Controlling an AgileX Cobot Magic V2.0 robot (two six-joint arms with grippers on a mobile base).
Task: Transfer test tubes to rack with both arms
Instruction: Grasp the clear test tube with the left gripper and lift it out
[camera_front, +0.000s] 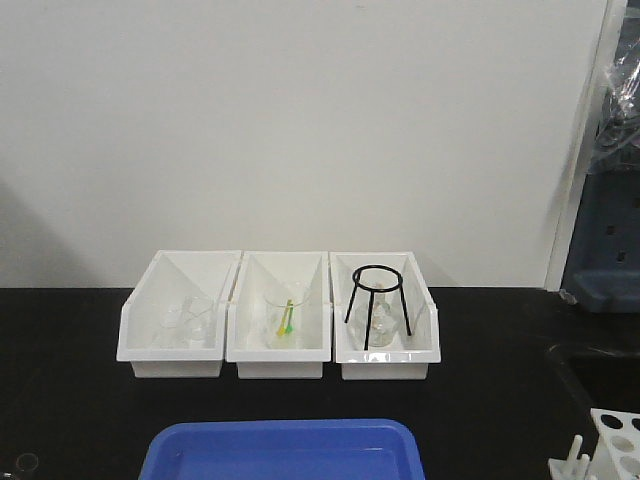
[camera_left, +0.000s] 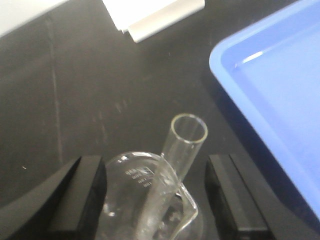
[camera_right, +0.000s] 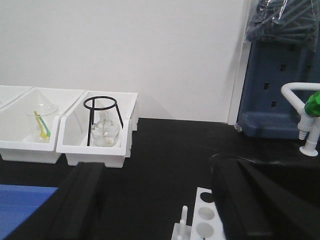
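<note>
My left gripper (camera_left: 156, 175) hangs with its jaws spread wide, flanking a glass beaker (camera_left: 150, 210) just left of the blue tray (camera_left: 270, 90). One test tube (camera_left: 186, 137) leans inside the beaker, rim up and tilted toward the tray. The beaker's lip crowds the tube's lower length.

My right gripper (camera_right: 155, 200) is also spread and holds nothing. The rack (camera_right: 202, 220) shows low between its fingers, on the black bench (camera_front: 500, 340) right of the tray.

Behind the tray stand three white bins (camera_front: 170, 365). The rightmost holds a black tripod stand (camera_front: 369, 318) over a flask (camera_right: 105, 132).
</note>
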